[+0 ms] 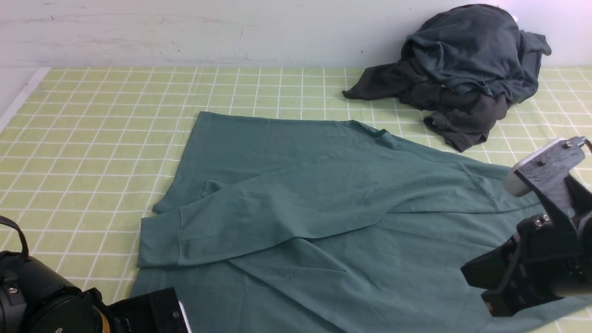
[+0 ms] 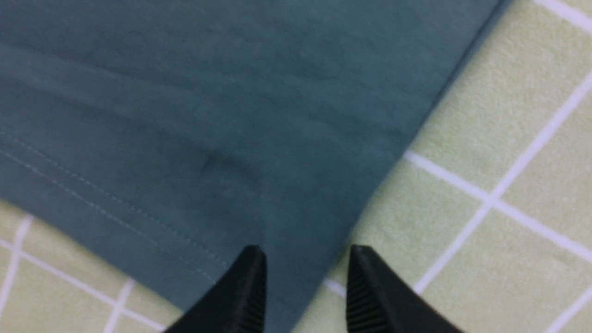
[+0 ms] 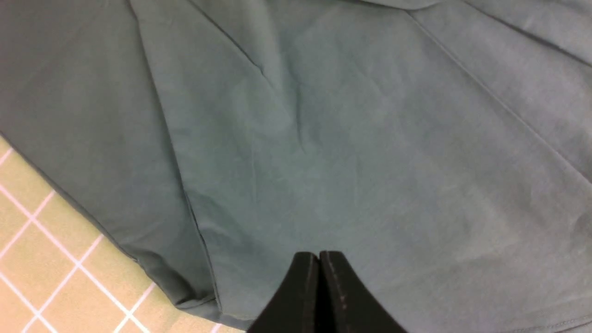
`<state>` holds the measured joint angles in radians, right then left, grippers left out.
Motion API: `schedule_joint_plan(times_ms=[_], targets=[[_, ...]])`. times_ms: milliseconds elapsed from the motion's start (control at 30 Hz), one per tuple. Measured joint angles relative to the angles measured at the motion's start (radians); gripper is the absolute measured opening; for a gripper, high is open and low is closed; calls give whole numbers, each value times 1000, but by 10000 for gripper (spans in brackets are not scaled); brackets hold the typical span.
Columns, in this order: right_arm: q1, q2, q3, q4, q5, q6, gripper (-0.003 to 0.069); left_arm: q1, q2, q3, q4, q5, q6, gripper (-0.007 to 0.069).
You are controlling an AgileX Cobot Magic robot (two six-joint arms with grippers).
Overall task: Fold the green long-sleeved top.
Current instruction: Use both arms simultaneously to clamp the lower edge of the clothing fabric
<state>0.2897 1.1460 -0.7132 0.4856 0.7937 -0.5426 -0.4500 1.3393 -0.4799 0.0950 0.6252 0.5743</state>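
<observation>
The green long-sleeved top lies flat on the checked table, with the left gripper half open around its hem corner, I think ready to pinch and lift it, while the right gripper is shut and empty.

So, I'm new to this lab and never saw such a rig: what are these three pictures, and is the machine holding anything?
It is a robot with two arms, each ending in a two-fingered gripper. The wide picture comes from a camera between the arms, looking forward. The other two come from cameras on the wrists, so the black tips at their edge belong to that arm. On the checked tablecloth lies the green long-sleeved top, spread out with one sleeve folded across it. A heap of dark clothes sits at the far right. The left gripper stands with jaws apart over a corner of the top. The right gripper is shut above the cloth. Neither visibly holds anything.
</observation>
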Motion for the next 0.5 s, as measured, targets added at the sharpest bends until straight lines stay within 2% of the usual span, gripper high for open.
schedule_joint_plan(times_ms=[67,233,433,500], targets=[[0,0,0,13,1,-1,-14,0,10,1,41,0,0,303],[0,0,0,22,1,-4,-14,0,52,-2,79,-17,0,309],[0,0,0,30,3,-4,-14,-5,96,-26,77,9,5,234],[0,0,0,30,4,-4,-14,-7,91,-35,67,21,3,171]])
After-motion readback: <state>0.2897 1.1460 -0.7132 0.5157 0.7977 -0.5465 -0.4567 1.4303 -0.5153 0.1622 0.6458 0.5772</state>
